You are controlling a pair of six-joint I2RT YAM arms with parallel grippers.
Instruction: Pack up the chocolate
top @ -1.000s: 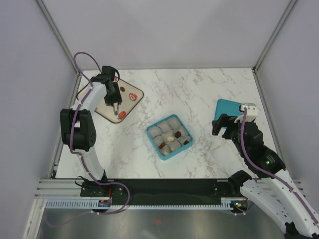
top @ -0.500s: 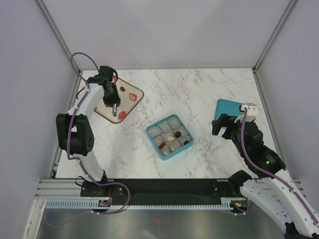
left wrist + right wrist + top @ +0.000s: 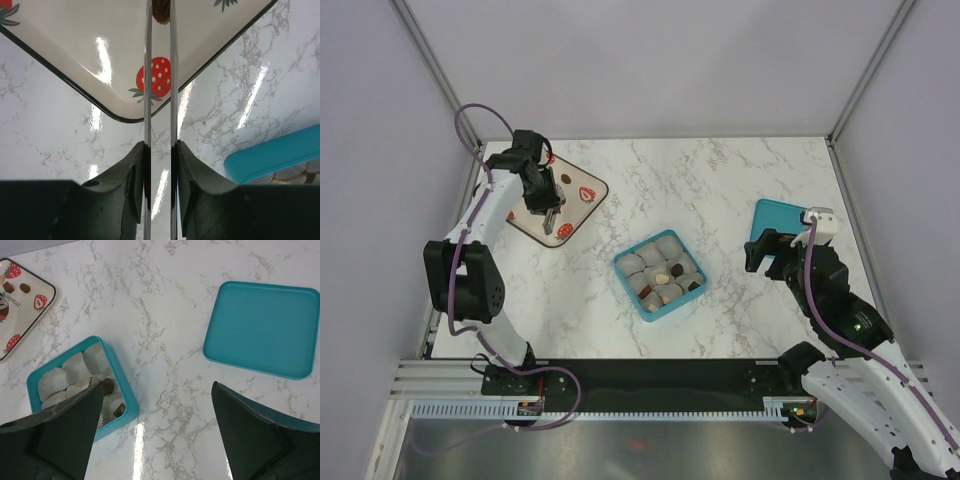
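Note:
My left gripper [image 3: 550, 218] hangs over the cream strawberry-print tray [image 3: 578, 212]. It carries two long thin metal blades [image 3: 148, 75]. They stand nearly parallel with a narrow gap, pinching a brown chocolate [image 3: 161, 12] at their tips above the tray [image 3: 75, 50]. Another dark chocolate [image 3: 565, 178] lies loose on the tray. The teal box [image 3: 620, 265] of paper cups holds a cream piece [image 3: 662, 278] and dark pieces [image 3: 108, 386]. My right gripper [image 3: 158, 385] is wide open over bare marble between box and lid.
The teal lid [image 3: 262, 327] lies flat at the right, just beyond my right gripper [image 3: 768, 255]. Two brown pieces [image 3: 25, 287] show on the tray's far end. Grey walls close in the table on both sides and at the back.
The left jaws have narrowed onto the brown piece, and the left arm has shifted slightly towards the back left over the tray. The right arm has not moved.

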